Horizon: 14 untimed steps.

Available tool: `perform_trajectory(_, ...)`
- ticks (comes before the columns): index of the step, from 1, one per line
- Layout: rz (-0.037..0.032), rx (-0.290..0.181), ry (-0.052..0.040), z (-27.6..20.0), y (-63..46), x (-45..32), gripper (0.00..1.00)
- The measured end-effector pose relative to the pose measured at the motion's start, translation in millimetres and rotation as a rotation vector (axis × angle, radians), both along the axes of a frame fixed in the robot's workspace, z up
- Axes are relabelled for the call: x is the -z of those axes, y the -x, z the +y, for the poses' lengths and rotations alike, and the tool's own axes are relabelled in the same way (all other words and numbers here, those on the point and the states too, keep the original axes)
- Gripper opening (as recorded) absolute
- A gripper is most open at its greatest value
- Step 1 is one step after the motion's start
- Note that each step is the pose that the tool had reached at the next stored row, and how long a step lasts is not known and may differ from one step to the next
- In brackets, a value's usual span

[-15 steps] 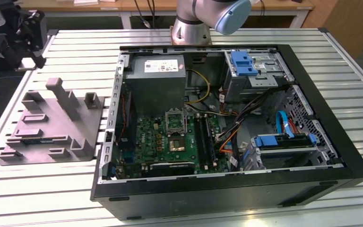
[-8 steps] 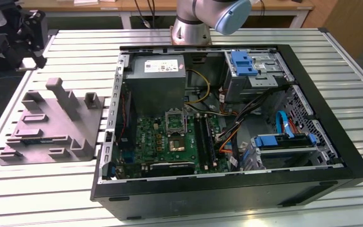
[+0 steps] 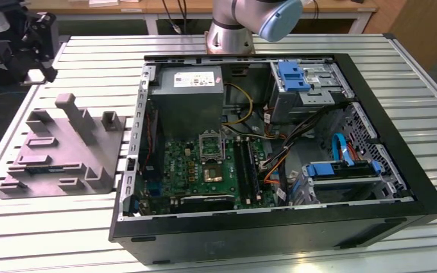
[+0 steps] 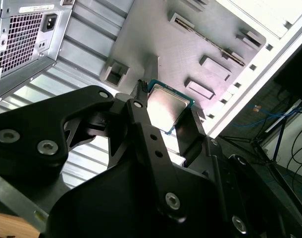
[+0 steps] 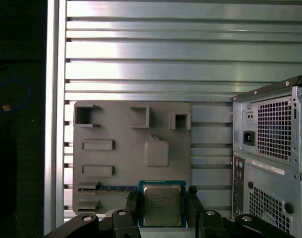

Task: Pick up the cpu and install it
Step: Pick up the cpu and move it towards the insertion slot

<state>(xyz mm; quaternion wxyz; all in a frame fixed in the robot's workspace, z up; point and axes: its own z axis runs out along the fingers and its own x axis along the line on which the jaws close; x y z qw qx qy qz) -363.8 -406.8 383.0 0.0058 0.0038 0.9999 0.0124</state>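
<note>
The cpu [image 5: 162, 204] is a small flat square chip with a silvery top and a thin green rim. My gripper [image 5: 162, 208] is shut on it, one black finger [image 5: 132, 202] on each side. In the second wrist view the cpu [image 4: 167, 105] sits tilted between the fingertips of the gripper [image 4: 167, 113]. It hangs over the grey fixture plate [image 5: 121, 134], clear of its surface. In the exterior view the green board [image 3: 196, 170] lies inside the open computer case [image 3: 400, 187], with its silvery socket frame [image 3: 211, 149] standing open.
The grey fixture plate [image 3: 59, 153] lies on the slatted aluminium table [image 3: 66, 227], at the exterior view's left of the case. A long narrow memory stick [image 5: 116, 188] rests in one of its slots. The case's rear panel [image 5: 275, 163] stands beside the plate. The arm's base [image 3: 230, 34] stands behind the case.
</note>
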Motion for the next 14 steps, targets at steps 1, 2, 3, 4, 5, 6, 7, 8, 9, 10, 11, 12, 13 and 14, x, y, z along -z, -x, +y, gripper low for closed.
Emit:
perform_trajectory(1,0.0,0.0,0.0,0.0,-0.2,0.0,0.47)
perform_trajectory(2,0.0,0.0,0.0,0.0,-0.4,0.0,0.47)
perform_trajectory(3,0.0,0.0,0.0,0.0,-0.6,0.0,0.47)
perform_trajectory(4,0.0,0.0,0.0,0.0,-0.8,0.0,0.47)
perform_trajectory(5,0.0,0.0,0.0,0.0,-1.0,0.0,0.47)
perform_trajectory(6,0.0,0.0,0.0,0.0,-1.2,0.0,0.47)
perform_trajectory(7,0.0,0.0,0.0,0.0,-1.4,0.0,0.47)
perform_trajectory(8,0.0,0.0,0.0,0.0,-1.6,0.0,0.47)
perform_trajectory(9,0.0,0.0,0.0,0.0,-1.8,0.0,0.47)
perform_trajectory(10,0.0,0.0,0.0,0.0,-2.0,0.0,0.47)
perform_trajectory(11,0.0,0.0,0.0,0.0,-2.2,0.0,0.47)
perform_trajectory(12,0.0,0.0,0.0,0.0,-2.4,0.0,0.47)
perform_trajectory(13,0.0,0.0,0.0,0.0,-2.6,0.0,0.47)
perform_trajectory(14,0.0,0.0,0.0,0.0,-2.8,0.0,0.47)
